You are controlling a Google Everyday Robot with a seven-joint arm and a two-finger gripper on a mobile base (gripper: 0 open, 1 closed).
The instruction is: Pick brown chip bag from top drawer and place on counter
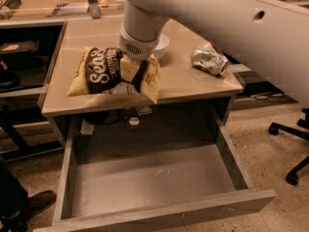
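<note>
The brown chip bag (pixel 104 71) has a dark brown centre, white lettering and pale yellow ends. It hangs over the front edge of the beige counter (pixel 193 83), held by my gripper (pixel 130 69), which is shut on its right part. The white arm reaches down from the upper right. The grey top drawer (pixel 145 182) stands pulled open below the counter and its inside shows nothing in it.
A white bowl (pixel 161 45) sits on the counter just behind the gripper. A crushed silver can (pixel 208 61) lies at the counter's right. Black side shelves (pixel 24 57) stand to the left. An office chair base (pixel 294 144) is at the right, a shoe (pixel 36 204) at the lower left.
</note>
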